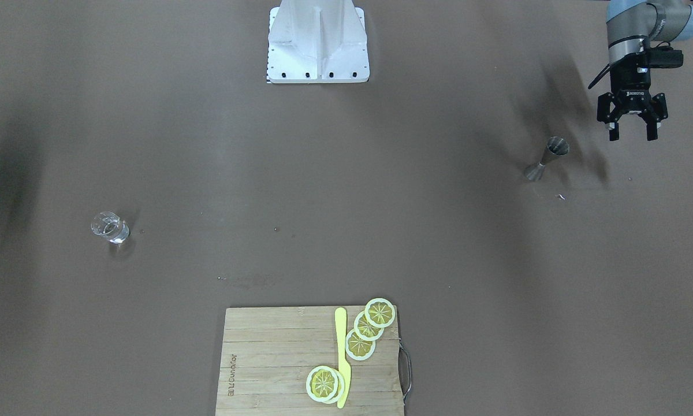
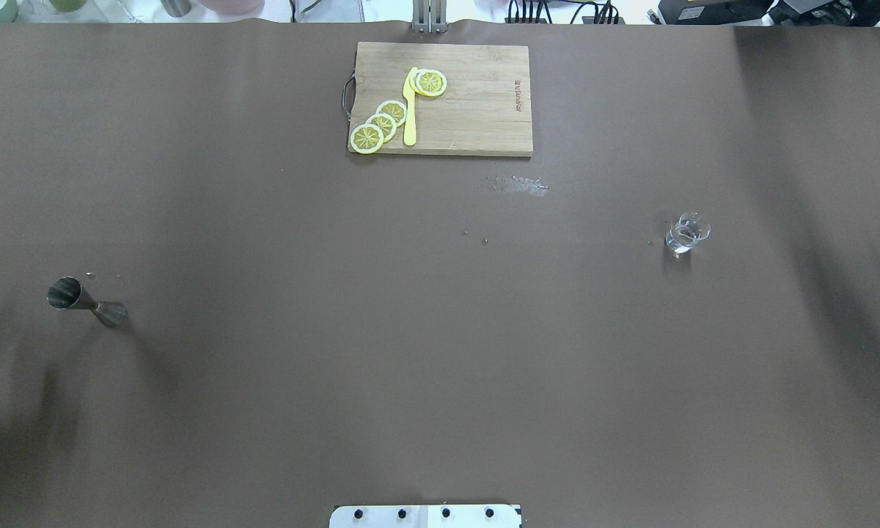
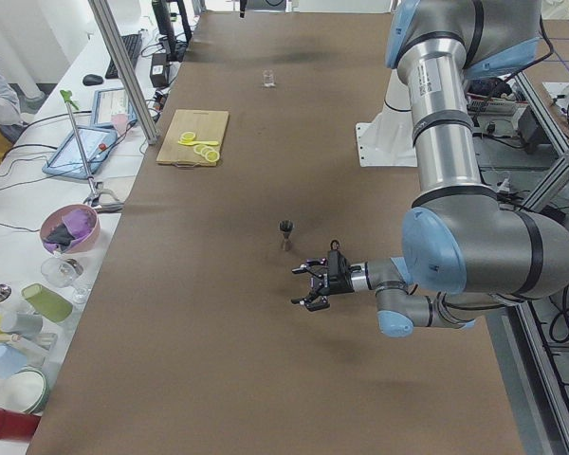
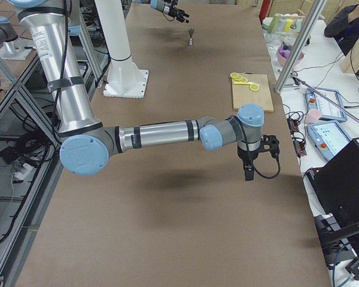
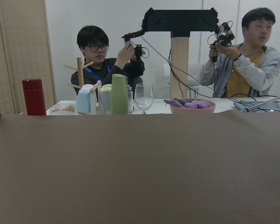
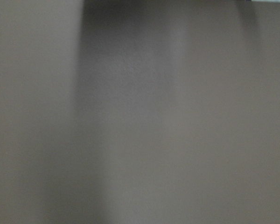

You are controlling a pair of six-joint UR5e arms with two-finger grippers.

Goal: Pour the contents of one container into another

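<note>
A brown surface (image 2: 440,330) fills the view. The dark steel jigger (image 2: 88,302) stands close to the left edge, about halfway between the far and near edges, its open mouth showing. The clear glass (image 2: 687,233) stands well apart from it, toward the right edge. A wooden cutting board (image 2: 477,110) lies at the middle of the far edge. On it, three overlapping lemon slices (image 2: 380,125) run toward its left end, beside a yellow knife (image 2: 410,110). A glistening patch (image 2: 521,185) lies just nearside of the board. A white base plate (image 2: 425,516) sits at the near edge.
</note>
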